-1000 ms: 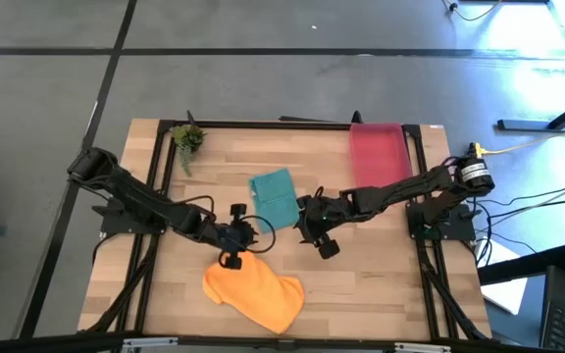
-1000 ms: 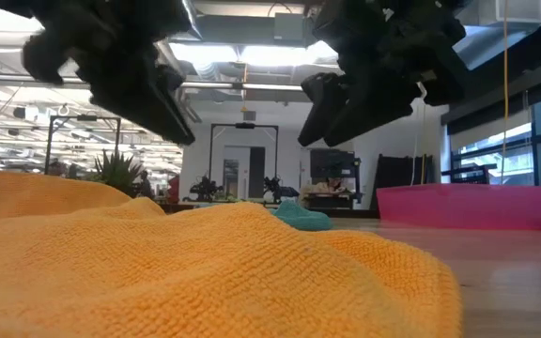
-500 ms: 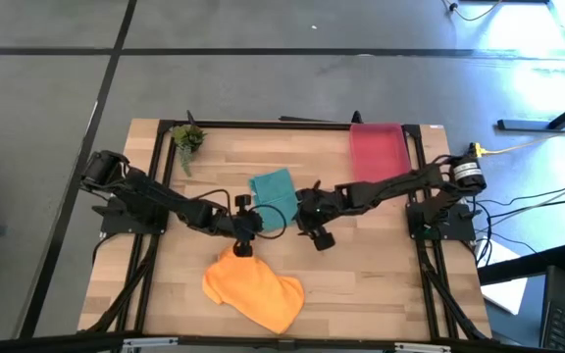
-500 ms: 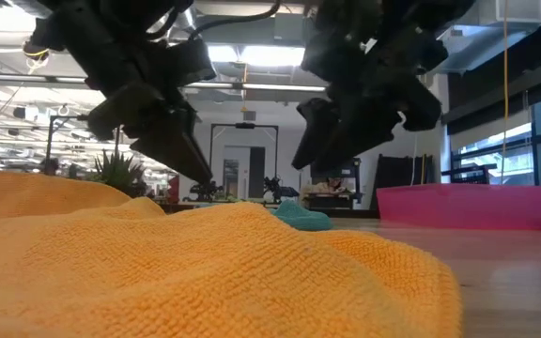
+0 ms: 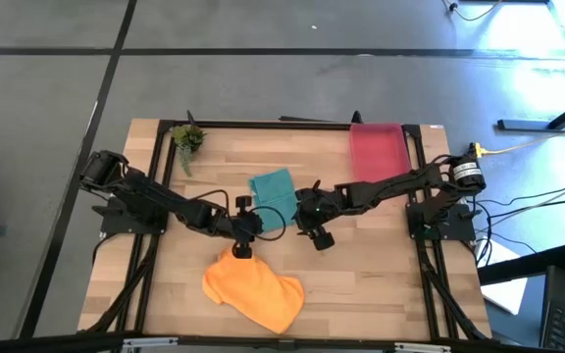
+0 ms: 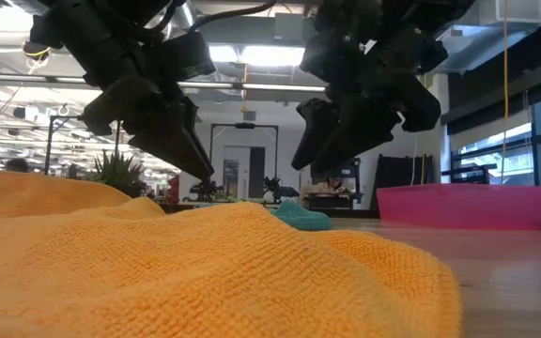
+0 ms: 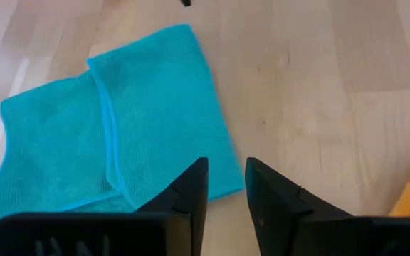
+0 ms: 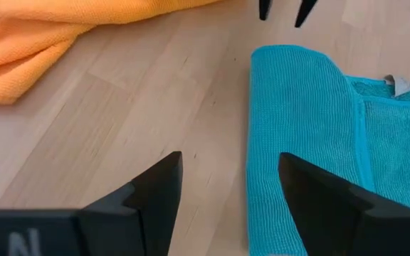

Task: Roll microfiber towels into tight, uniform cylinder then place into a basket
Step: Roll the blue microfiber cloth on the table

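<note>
Teal towel (image 5: 274, 196) lies mid-table, folded flat, one layer lapped over another, hemmed edge and small tag showing; not rolled yet. Fine nubby pile, limp, likely to slip on the smooth wood table (image 5: 381, 284). Orange towel (image 5: 255, 292) is a loose crumpled heap toward the near edge. Pink basket (image 5: 378, 153) sits at the far right corner, well apart.

Left gripper (image 5: 242, 241) hovers between the two towels, fingers parted by a narrow gap, holding nothing. Right gripper (image 5: 315, 233) hangs just beside the teal towel's edge, fingers spread wider, empty.

Judgement: pinch both near corners evenly, keep the edge straight, start the first turn tight or the roll will cone.
</note>
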Controlling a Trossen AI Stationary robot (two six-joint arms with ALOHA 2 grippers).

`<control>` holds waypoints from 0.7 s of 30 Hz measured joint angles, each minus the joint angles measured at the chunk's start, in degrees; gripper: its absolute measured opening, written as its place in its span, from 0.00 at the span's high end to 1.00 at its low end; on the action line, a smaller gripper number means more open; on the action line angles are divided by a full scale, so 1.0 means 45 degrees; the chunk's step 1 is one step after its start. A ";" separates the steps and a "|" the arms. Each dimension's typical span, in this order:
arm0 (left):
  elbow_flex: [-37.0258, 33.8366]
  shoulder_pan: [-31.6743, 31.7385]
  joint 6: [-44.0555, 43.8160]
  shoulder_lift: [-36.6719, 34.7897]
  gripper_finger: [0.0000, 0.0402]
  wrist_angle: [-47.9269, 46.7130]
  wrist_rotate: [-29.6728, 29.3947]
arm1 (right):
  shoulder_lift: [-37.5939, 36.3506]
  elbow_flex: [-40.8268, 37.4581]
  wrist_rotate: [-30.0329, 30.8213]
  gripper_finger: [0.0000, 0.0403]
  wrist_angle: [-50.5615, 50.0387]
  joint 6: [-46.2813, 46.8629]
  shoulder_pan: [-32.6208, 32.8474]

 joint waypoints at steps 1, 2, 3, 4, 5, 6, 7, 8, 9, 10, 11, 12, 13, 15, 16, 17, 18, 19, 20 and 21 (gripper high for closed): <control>0.0000 0.0001 0.0001 0.0000 0.77 0.0006 0.0000 | 0.0000 0.0000 0.0000 0.42 0.0000 0.0000 0.0000; 0.0000 -0.0007 0.0007 0.0000 0.76 0.0033 0.0029 | 0.0000 0.0000 0.0000 0.42 0.0000 0.0000 0.0000; 0.0000 -0.0007 0.0038 0.0000 0.75 0.0112 0.0152 | 0.0000 0.0000 0.0000 0.42 -0.0005 0.0000 0.0000; 0.0000 -0.0012 0.0055 0.0000 0.74 0.0228 0.0272 | 0.0000 0.0000 0.0000 0.42 -0.0005 0.0000 0.0000; 0.0000 -0.0012 0.0059 0.0000 0.73 0.0391 0.0299 | 0.0000 0.0000 -0.0005 0.42 -0.0005 0.0000 0.0000; 0.0000 -0.0012 0.0064 0.0000 0.73 0.0544 0.0296 | 0.0000 0.0000 -0.0005 0.42 -0.0005 0.0000 0.0000; 0.0004 -0.0007 0.0064 0.0000 0.73 0.0608 0.0295 | 0.0000 0.0000 -0.0005 0.42 -0.0005 0.0000 0.0000; 0.0005 0.0002 0.0064 0.0000 0.72 0.0610 0.0294 | 0.0015 0.0000 -0.0010 0.42 -0.0001 0.0000 0.0000; 0.0005 0.0023 0.0064 0.0014 0.72 0.0588 0.0294 | 0.0084 0.0000 -0.0017 0.42 0.0069 0.0000 0.0000; 0.0011 0.0052 0.0064 0.0094 0.72 0.0603 0.0295 | 0.0175 0.0000 -0.0019 0.42 0.0169 -0.0001 0.0000; 0.0015 0.0077 0.0066 0.0181 0.72 0.0603 0.0295 | 0.0290 0.0000 -0.0019 0.42 0.0216 -0.0027 -0.0002; 0.0015 0.0091 0.0081 0.0246 0.72 0.0549 0.0294 | 0.0427 0.0000 -0.0019 0.42 0.0324 -0.0125 -0.0019; 0.0015 0.0096 0.0151 0.0347 0.72 0.0596 0.0288 | 0.0570 0.0000 -0.0024 0.42 0.0517 -0.0351 -0.0034; 0.0019 0.0100 0.0586 0.0677 0.72 0.0801 0.0284 | 0.0856 0.0000 -0.0001 0.42 0.0737 -0.0649 -0.0077; 0.0019 0.0104 0.0795 0.0871 0.72 0.0787 0.0284 | 0.1004 0.0000 0.0131 0.42 0.0866 -0.0679 -0.0096; 0.0019 0.0103 0.0984 0.1035 0.72 0.0837 0.0289 | 0.1105 0.0000 0.0336 0.42 0.0961 -0.0685 -0.0122; 0.0019 0.0103 0.1171 0.1169 0.72 0.0913 0.0289 | 0.1184 0.0000 0.0586 0.42 0.0957 -0.0697 -0.0162; 0.0019 0.0105 0.1487 0.1275 0.72 0.0989 0.0276 | 0.1238 0.0000 0.0829 0.42 0.1000 -0.0699 -0.0204; 0.0019 0.0105 0.1897 0.1347 0.72 0.1022 0.0172 | 0.1260 0.0000 0.1029 0.42 0.0997 -0.0701 -0.0240; 0.0018 0.0114 0.2261 0.1400 0.72 0.1067 -0.0007 | 0.1269 0.0000 0.1098 0.42 0.0937 -0.0704 -0.0287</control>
